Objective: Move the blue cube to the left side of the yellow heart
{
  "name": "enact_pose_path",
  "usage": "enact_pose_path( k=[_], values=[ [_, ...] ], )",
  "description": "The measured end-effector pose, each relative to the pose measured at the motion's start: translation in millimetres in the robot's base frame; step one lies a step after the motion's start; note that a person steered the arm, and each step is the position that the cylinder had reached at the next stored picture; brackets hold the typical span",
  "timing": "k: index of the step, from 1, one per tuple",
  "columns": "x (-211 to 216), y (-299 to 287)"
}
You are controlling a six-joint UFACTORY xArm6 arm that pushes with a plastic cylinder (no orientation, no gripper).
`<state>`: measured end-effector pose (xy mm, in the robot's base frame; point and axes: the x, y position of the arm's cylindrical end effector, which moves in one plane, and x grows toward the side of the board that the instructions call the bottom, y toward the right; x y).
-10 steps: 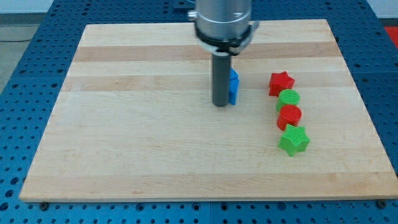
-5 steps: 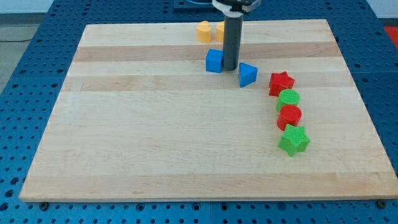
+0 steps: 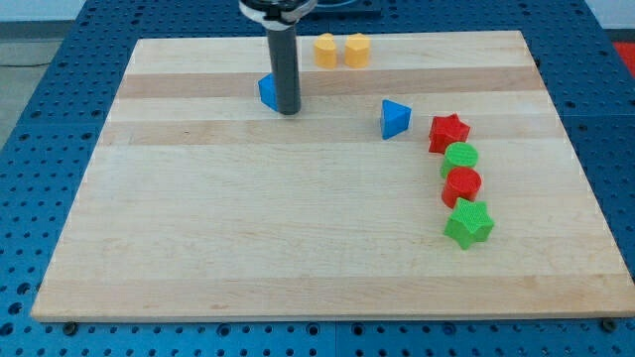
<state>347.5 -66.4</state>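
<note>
**Blue cube left of the heart, but not yet up beside it**

My tip [image 3: 288, 110] rests on the wooden board [image 3: 248, 248] touching the right side of the blue cube [image 3: 266, 91], which is partly hidden behind the rod. There are no jaws on this arm, only a plain rod, so nothing is gripped; the cube is merely pushed against.

Two yellow blocks sit at the far edge of the board. The left one looks like the yellow heart [image 3: 324, 49], with a yellow hexagonal block [image 3: 357, 49] just beside it on the right. The blue cube lies to the left of the heart and somewhat nearer the view's bottom, apart from it.

By my reckoning the sideways travel is largely done: the cube is already past the heart's left side. What seems left is a push toward the far edge, to bring it level with the heart.

Elsewhere, a blue triangular block [image 3: 395, 118] sits alone, and to the right run a red star [image 3: 448, 132], green cylinder [image 3: 459, 157], red cylinder [image 3: 461, 184] and green star [image 3: 468, 222], all untouched.
</note>
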Motion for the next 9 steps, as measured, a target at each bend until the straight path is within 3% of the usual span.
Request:
enact_pose_path(
  k=[9],
  values=[
    [-71.6, -37.6]
  ],
)
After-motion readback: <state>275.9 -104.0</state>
